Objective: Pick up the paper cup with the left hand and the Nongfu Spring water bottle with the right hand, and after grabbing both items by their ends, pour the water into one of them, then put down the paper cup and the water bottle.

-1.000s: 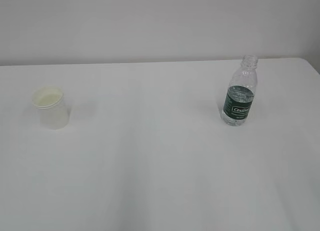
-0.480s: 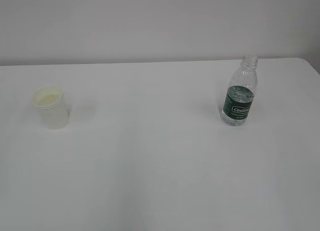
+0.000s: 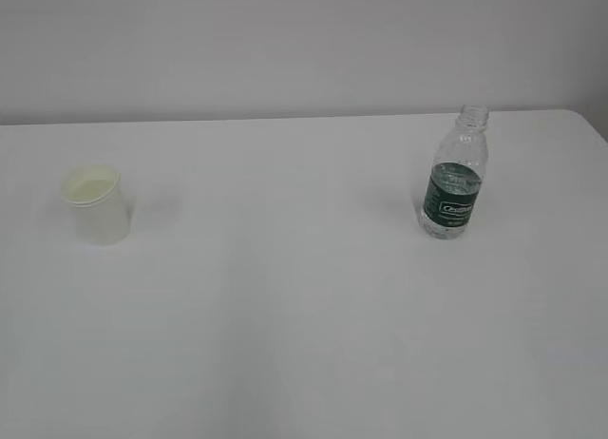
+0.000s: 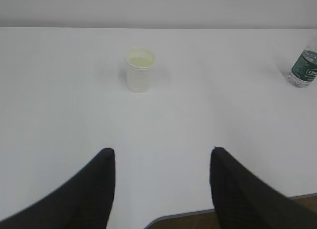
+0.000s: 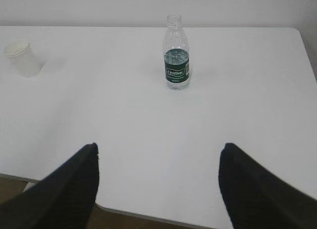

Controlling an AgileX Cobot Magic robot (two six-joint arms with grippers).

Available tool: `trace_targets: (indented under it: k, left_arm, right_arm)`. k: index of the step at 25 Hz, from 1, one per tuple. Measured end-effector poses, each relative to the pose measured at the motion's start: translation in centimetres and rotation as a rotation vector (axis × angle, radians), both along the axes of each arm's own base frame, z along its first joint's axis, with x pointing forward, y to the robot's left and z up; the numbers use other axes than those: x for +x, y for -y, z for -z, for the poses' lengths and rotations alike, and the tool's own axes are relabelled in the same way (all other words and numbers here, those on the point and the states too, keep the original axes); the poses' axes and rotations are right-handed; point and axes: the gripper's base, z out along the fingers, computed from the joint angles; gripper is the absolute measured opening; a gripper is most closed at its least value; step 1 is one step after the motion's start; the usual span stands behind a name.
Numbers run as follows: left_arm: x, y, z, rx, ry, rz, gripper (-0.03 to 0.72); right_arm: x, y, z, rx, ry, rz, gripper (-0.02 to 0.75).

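A plain white desk (image 3: 304, 315) fills most of the view, with two things standing on it, well apart. The paper cup (image 3: 96, 205) stands upright, mouth up, far to the left of the water bottle (image 3: 456, 173). The bottle is also upright, capless, with a dark green label band and clear water (image 3: 446, 225) showing low in its ribbed body. Neither is touched by anything.

The spacing looks deliberate: the cup sits on the side the left arm works and the bottle on the side the right arm works, so each arm could likely reach its own thing without crossing the other. Both stand open end up, which suits a pour from bottle into cup.

In the left wrist view, the left claw (image 4: 162, 189) hangs over the near edge of the desk, its two dark fingers spread wide and empty, the cup well ahead of it and slightly left of the gap. In the right wrist view, the right claw (image 5: 158, 189) is likewise spread wide and empty, with the bottle well ahead, roughly in line with the gap. Judging from this, the task has not yet reached its first grasp.

The desk top is smooth, matte and bare apart from these two things. Behind the bottle, a blank pale wall (image 3: 304, 40) meets the far edge of the desk.
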Motion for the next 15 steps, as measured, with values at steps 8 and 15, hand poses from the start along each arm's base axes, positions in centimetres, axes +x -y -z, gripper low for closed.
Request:
trace_targets:
  k: [8,15]
  left_arm:
    - [0.8,-0.5,1.1,0.045,-0.048,-0.043,0.423]
    - [2.3,-0.5,3.4,0.055,-0.119,-0.050,0.417]
  right_arm:
    - [0.0,0.3,-0.1,-0.018,0.006,0.030,0.573]
    - [0.7,1.1,0.7,-0.090,-0.015,0.105,0.573]
